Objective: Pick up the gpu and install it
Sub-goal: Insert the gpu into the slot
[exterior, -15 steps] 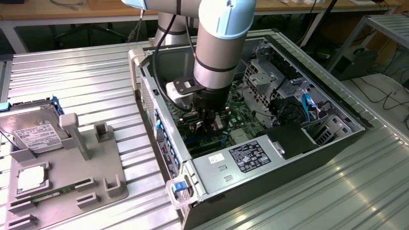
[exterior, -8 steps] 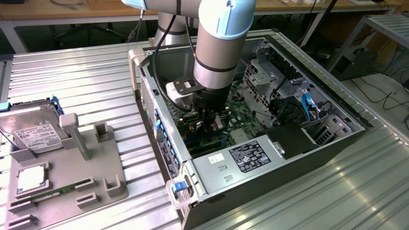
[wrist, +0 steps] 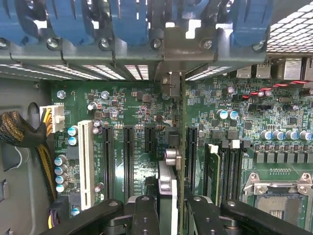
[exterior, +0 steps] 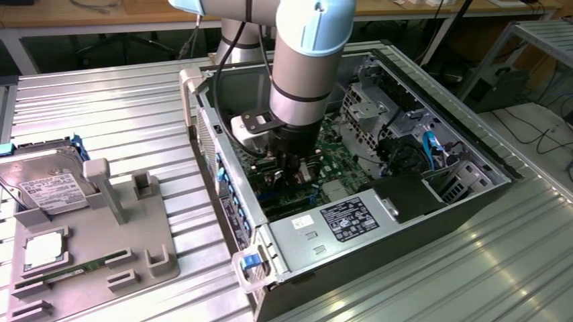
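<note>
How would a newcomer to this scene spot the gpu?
Look inside the open computer case, at the green motherboard with its black slots. The gpu is the thin green card standing on edge between the fingers of the gripper. Unlike the flat slots beside it, it rises off the board.

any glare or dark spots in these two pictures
Exterior view: bright glare streaks on the ribbed metal table; the computer case interior is shadowed under the arm. Wrist view: motherboard evenly lit; vent grille washed out.
</note>
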You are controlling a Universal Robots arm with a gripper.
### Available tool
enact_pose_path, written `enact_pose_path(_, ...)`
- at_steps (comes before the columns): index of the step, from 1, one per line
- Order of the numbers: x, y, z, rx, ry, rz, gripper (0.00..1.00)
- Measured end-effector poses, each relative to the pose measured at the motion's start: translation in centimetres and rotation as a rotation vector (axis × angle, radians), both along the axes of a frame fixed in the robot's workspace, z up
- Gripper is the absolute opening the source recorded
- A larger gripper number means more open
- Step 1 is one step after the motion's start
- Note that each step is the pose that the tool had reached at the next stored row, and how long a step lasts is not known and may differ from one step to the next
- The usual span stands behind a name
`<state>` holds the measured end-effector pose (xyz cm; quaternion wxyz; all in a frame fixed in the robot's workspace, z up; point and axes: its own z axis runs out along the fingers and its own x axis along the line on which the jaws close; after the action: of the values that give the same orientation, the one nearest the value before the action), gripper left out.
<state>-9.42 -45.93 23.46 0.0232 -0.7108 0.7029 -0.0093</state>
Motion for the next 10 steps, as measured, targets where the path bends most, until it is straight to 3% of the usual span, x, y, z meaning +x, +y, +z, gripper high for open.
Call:
enact_pose_path(5,-0.04,0.00,-0.60,0.0001,-0.0001,0.000,0.28)
enact_pose_path(10,-0.02,0.00,-0.61,0.0001,-0.0004,0.000,0.28)
